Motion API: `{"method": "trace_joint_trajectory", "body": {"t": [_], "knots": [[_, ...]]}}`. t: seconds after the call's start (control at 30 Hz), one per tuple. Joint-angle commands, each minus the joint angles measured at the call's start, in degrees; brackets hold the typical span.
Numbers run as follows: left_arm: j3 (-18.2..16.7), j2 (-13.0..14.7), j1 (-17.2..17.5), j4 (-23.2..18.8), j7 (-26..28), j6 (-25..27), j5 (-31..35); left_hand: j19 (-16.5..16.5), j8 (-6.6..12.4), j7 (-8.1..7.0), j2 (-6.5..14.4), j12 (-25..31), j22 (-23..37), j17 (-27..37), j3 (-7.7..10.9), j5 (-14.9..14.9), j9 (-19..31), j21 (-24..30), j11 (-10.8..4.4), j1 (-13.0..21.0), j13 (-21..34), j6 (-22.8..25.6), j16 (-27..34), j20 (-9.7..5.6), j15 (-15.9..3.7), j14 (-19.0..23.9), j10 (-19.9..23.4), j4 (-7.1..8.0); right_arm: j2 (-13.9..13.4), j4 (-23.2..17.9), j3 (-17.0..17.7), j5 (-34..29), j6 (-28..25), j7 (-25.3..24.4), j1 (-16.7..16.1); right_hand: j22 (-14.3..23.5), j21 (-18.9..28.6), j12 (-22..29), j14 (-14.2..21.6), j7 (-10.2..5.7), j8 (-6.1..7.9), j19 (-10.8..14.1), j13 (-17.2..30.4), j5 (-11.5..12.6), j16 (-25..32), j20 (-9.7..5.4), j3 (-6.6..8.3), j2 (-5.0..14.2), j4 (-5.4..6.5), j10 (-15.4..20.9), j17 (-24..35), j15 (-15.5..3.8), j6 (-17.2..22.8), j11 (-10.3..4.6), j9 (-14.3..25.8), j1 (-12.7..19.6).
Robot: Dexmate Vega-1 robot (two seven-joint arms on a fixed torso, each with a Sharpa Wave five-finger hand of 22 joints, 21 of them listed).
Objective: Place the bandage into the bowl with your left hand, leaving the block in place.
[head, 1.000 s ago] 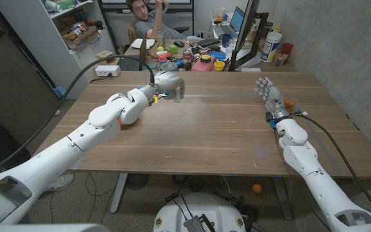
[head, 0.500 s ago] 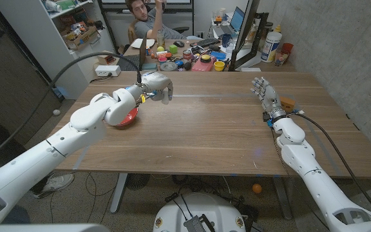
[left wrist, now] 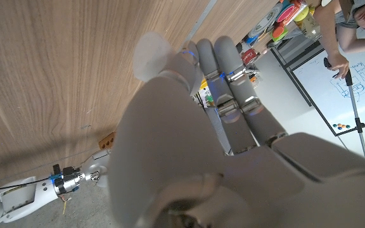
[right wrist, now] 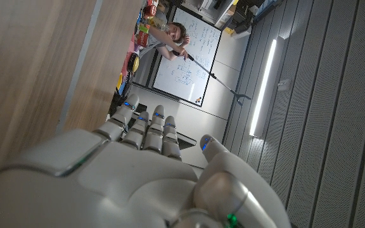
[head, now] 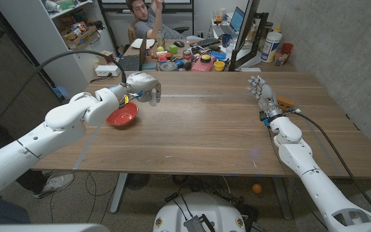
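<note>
Hovering just past the red bowl's (head: pixel 122 122) far rim, the left hand (head: pixel 144 87) has its fingers curled on a pale roll, the bandage (left wrist: pixel 152 54) I take it. It wants centring over the bowl, lowering, then a gentle release. The right hand (head: pixel 261 92) waits spread and empty beside the block (head: pixel 286 102). No writing is readable, the whiteboard's being too small.

left hand (head: pixel 144 86) fingers curled downward; right hand (head: pixel 263 94) upright, fingers extended
</note>
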Motion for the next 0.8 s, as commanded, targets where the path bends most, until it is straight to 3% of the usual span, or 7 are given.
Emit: {"method": "trace_joint_trajectory", "body": {"t": [0.03,0.8], "knots": [[-2.87,3.10,2.89,1.49,0.95,1.23,1.29,-0.41,-0.15,1.57,-0.19,-0.07,0.14,-0.02,2.94,0.09,0.16,0.70,1.79,-0.27,0.30,2.16,-0.17,-6.95,-6.55,5.57,2.39,2.24,0.31,-1.49,-1.15,-0.94,-0.61,-1.52,-0.43,0.22,-0.13,-0.02,0.37,-0.04,0.29,0.58,0.26,0.36,-0.12,-1.02,0.40,2.56,-0.05,0.34,0.06,0.13,0.58,-0.03,0.12,-0.42],[-2.78,6.04,3.62,6.15,3.29,5.12,3.29,-0.78,-0.36,1.46,-0.62,-0.52,0.17,0.04,3.88,0.02,0.20,1.45,1.55,-0.59,0.32,2.90,-1.11,-6.91,-6.58,6.26,3.00,2.27,0.49,-3.98,-2.79,-2.45,-1.49,-4.52,-1.28,0.23,-0.39,-0.09,0.40,-0.02,0.28,0.70,0.26,0.37,-0.13,-1.05,0.48,2.53,-0.11,0.30,0.05,0.11,0.59,-0.06,0.12,-0.50]]}}
